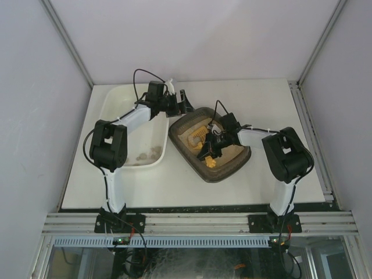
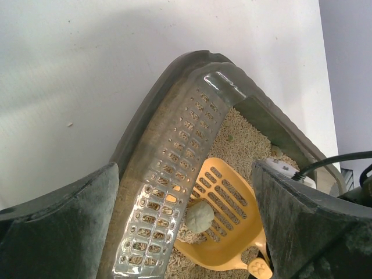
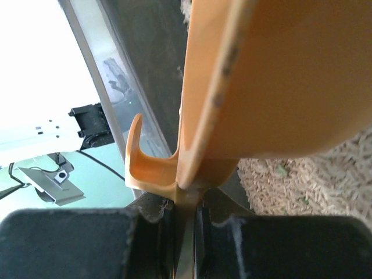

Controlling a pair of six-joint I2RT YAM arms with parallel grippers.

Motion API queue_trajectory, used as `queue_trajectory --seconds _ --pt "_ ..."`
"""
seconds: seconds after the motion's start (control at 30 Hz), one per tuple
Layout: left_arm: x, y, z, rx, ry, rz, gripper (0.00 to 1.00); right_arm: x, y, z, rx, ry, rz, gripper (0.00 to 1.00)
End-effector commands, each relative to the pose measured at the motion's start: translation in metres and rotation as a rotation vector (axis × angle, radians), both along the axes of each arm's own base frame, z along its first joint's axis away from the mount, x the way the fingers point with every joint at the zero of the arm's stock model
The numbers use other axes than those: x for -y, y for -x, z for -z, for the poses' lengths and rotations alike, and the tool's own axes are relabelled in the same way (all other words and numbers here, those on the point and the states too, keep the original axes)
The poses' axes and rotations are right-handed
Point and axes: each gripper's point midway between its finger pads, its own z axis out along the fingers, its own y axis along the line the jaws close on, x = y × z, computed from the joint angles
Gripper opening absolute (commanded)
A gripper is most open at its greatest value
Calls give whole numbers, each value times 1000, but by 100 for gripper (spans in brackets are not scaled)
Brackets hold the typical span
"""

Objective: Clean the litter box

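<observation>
The dark brown-grey litter box [image 1: 232, 168] with beige litter sits mid-table, and its thick rim [image 2: 145, 110] fills the left wrist view. My left gripper [image 1: 183, 106] is open at the box's far-left corner. In the left wrist view the left gripper [image 2: 186, 232] straddles the rim, one finger outside and one over the litter. My right gripper [image 1: 212, 148] is shut on the handle of an orange slotted scoop [image 2: 232, 232] inside the box. A grey-green clump [image 2: 200, 216] lies in the scoop. In the right wrist view the gripper [image 3: 186, 215] pinches the scoop [image 3: 290, 75] above litter [image 3: 314, 174].
A white rectangular tub [image 1: 116, 99] stands left of the litter box, with several clumps [image 1: 148, 154] at its near end. A shiny perforated strip [image 2: 174, 168] lies along the box rim. White walls enclose the table on three sides.
</observation>
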Motion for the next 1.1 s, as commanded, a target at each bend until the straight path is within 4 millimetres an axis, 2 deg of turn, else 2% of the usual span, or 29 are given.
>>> queue_trajectory --seconds 0.0,0.33,0.5,0.6,0.73,0.87,1.07 --pt "-14 16 13 -53 -66 -5 100 7 9 -21 68 10 -29 0" --pt "-22 25 -22 24 -145 85 100 25 10 -44 380 85 -46 0" --pt "-30 31 -37 73 -185 108 100 27 13 -48 469 21 -23 0" --pt "-38 34 -45 84 -198 102 100 24 9 -57 541 -86 14 0" --pt "-52 36 -46 77 -233 97 100 29 6 -75 634 -254 98 0" --pt "-66 43 -42 63 -278 121 100 28 6 -89 613 -386 113 0" --pt "-83 51 -34 32 -288 122 100 37 -2 -115 566 -540 177 0"
